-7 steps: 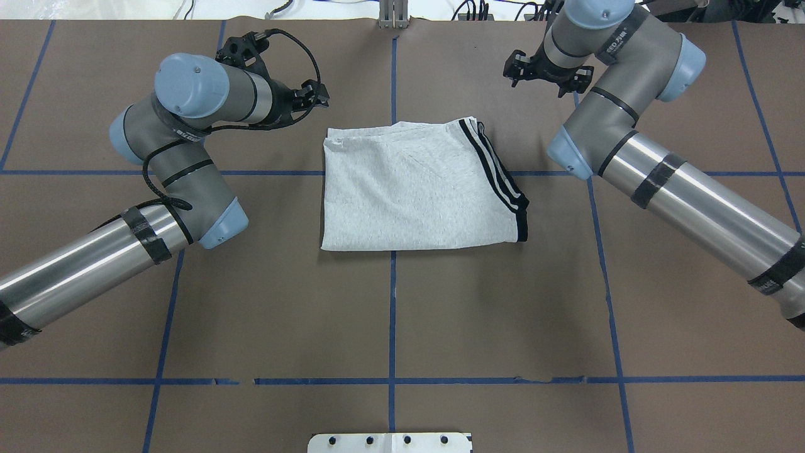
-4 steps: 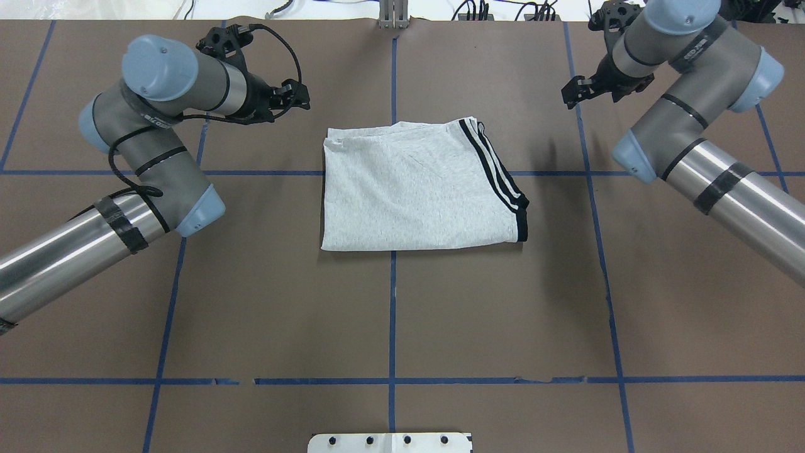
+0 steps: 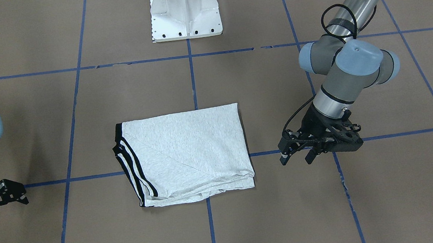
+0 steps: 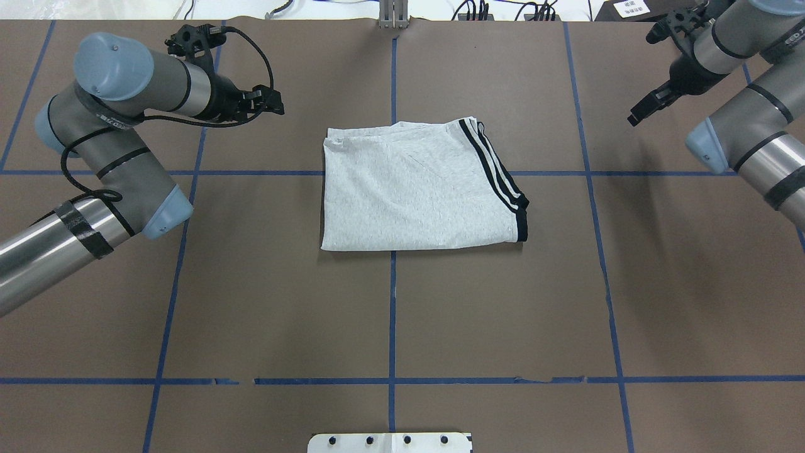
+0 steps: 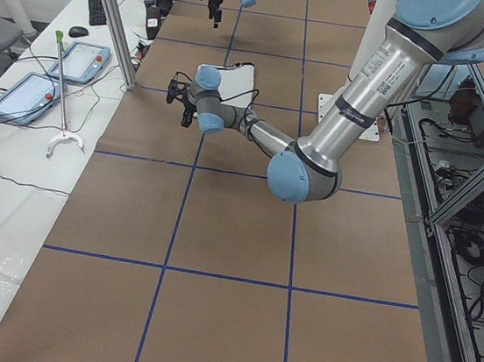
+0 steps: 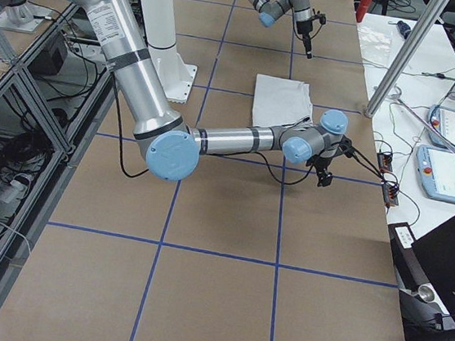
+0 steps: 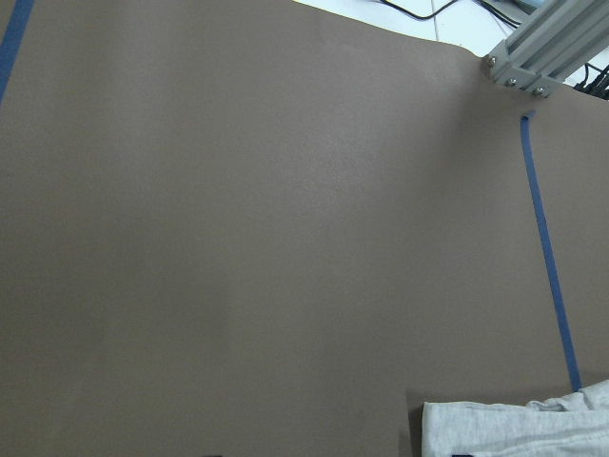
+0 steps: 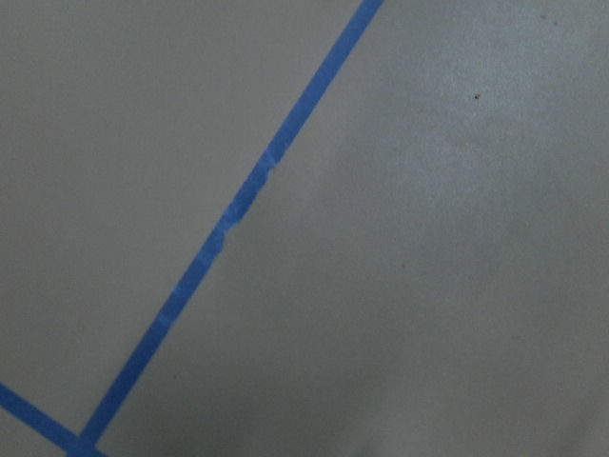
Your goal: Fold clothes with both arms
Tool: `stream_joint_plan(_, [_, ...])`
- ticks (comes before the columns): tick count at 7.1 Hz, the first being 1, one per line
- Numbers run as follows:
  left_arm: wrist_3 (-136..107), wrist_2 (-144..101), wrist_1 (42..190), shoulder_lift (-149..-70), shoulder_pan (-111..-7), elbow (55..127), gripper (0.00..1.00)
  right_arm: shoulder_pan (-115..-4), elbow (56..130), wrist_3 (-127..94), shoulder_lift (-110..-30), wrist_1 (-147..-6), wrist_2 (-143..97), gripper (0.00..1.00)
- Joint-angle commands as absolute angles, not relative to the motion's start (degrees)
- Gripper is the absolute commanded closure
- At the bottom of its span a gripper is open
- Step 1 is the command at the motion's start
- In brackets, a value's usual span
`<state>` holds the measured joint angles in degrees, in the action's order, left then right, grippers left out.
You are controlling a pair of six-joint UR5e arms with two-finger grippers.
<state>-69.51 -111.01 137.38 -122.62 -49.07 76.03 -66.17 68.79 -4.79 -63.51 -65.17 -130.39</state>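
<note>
The light grey T-shirt (image 4: 415, 189) lies folded into a flat rectangle at the table's middle, with black double stripes (image 4: 497, 173) along its right edge. Its print and collar are hidden. It also shows in the front view (image 3: 187, 152) and, as a corner, in the left wrist view (image 7: 514, 428). My left gripper (image 4: 272, 104) hovers open and empty to the shirt's left, apart from it, and also shows in the front view (image 3: 296, 160). My right gripper (image 4: 636, 116) is open and empty far to the shirt's right, near the back edge, and shows in the front view (image 3: 15, 194).
The brown table cover carries a grid of blue tape lines (image 4: 392, 314). The white pedestal base (image 3: 185, 12) stands at the robot's side. An aluminium post (image 4: 393, 16) stands at the far edge. A side table with tablets (image 5: 80, 60) lies beyond it.
Both arms have swung outward, away from the shirt: the left gripper to the left, the right gripper to the right. The shirt has not moved.
</note>
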Motion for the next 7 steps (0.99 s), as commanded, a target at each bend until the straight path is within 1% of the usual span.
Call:
stream_joint_plan(1, [-69.35,-111.18,137.37,-120.86,-49.39,77.34,0.16,-70.47,69.43,3.13,-66.95,-65.82,-133.22,0.0])
stream_joint_plan(2, [-68.65,-111.88,137.37,-118.59,-49.48,79.17,0.15,-73.36,70.04,3.34,-68.8,-66.53,-135.94,0.0])
stream_joint_plan(3, [-63.42,-112.75,137.29,-116.48,-50.79,80.41,0.12,-76.78,72.05,3.34,-72.91,-71.23,-136.66,0.0])
stream_joint_plan(4, [-58.41,-113.02,137.29,-113.67,-52.8,81.46,0.12,-80.82,72.94,3.34,-73.64,-75.72,-136.5,0.0])
stream_joint_plan(5, [-51.57,-115.55,137.29,-110.51,-56.3,82.34,0.12,-82.51,73.04,3.17,-73.39,-80.29,-135.19,0.0])
stream_joint_plan(6, [-42.19,-118.19,137.2,-107.61,-60.69,82.35,0.02,-82.62,73.04,3.16,-72.26,-82.94,-132.22,0.0])
stream_joint_plan(7, [-31.92,-118.56,135.02,-104.97,-63.86,82.01,0.0,-82.53,73.04,2.47,-72.07,-83.75,-132.19,0.0])
